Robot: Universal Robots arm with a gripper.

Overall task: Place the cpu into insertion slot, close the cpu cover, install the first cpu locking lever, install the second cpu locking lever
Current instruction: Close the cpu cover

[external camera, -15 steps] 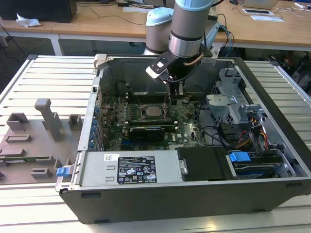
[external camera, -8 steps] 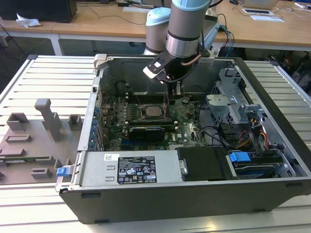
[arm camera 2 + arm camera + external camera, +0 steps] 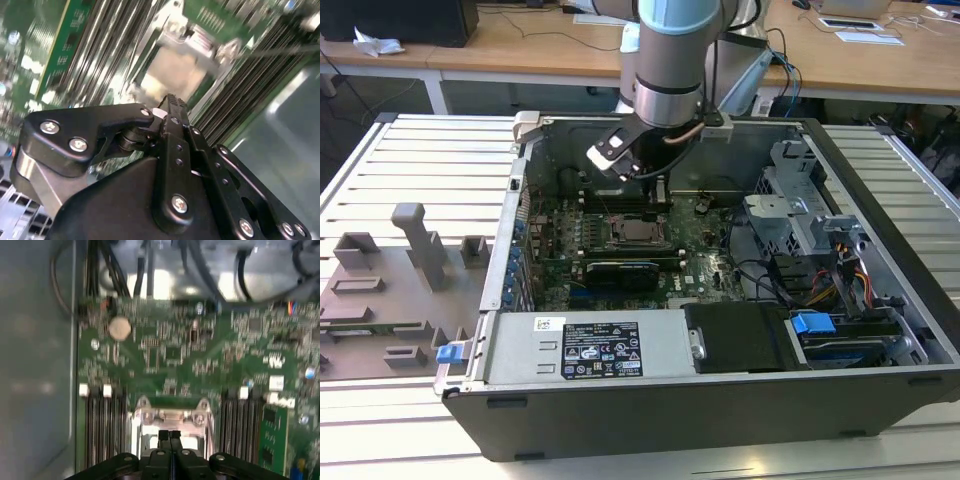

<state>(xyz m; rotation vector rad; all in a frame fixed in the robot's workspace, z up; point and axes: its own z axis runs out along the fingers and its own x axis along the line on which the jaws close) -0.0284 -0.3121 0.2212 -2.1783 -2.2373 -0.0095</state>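
Two fingers (image 3: 163, 437) are pressed together at their tips, and I see nothing held between them. In both wrist views they hang just above the socket area of the green motherboard (image 3: 170, 355), between the two banks of memory slots (image 3: 102, 430).

In the exterior view the cpu (image 3: 638, 233) seems to lie already in the insertion slot (image 3: 617, 243). The cpu cover (image 3: 660, 232) looks to be flat around it, but I cannot tell this surely. I also cannot make out the locking levers.

All of this sits deep inside the open computer case (image 3: 880, 250), which stands on the slatted worktop (image 3: 420, 160).

I judge that there is little room for error here. If the fingers come down a little off line, they can press on the chip or scrape the memory slots. If the cover is not fully down, a lever may not catch.
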